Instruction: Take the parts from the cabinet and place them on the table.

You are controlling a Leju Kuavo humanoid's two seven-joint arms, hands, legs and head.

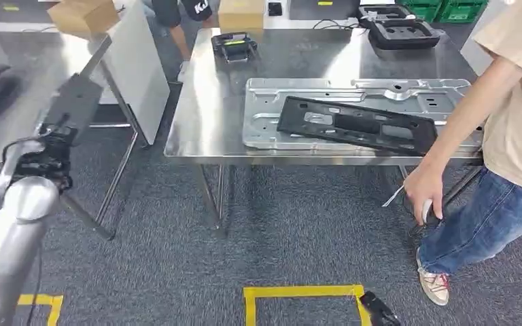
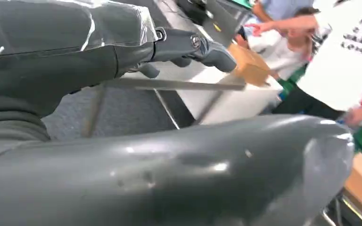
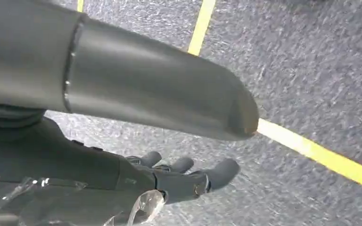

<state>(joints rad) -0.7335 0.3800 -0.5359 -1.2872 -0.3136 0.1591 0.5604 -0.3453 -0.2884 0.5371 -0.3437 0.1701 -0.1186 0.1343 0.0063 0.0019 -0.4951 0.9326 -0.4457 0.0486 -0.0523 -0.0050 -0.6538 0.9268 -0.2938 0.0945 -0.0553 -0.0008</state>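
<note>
Workshop or factory floor: steel counter (image 1: pixel 204 102) bearing a stamped metal panel (image 1: pixel 272 102), green crates (image 1: pixel 442 9), cardboard boxes (image 1: pixel 85 15), yellow floor tape (image 1: pixel 299 292) on grey carpet.

1. The steel table (image 1: pixel 204 122) has bare surface along its left side, between the near edge and the small black part (image 1: pixel 234 46) far back.
2. The silver panel (image 1: pixel 353 109), with a black frame (image 1: pixel 357 124) lying on it, covers the table's middle and right.
3. A person (image 1: pixel 510 136) stands at the near right corner, arm hanging across that edge.
4. The left hand (image 1: pixel 44 159) is raised on the left, near a tilted white board (image 1: pixel 139 68).
5. The right hand (image 3: pixel 179 181) hangs over open carpet (image 3: pixel 311 70).
</note>
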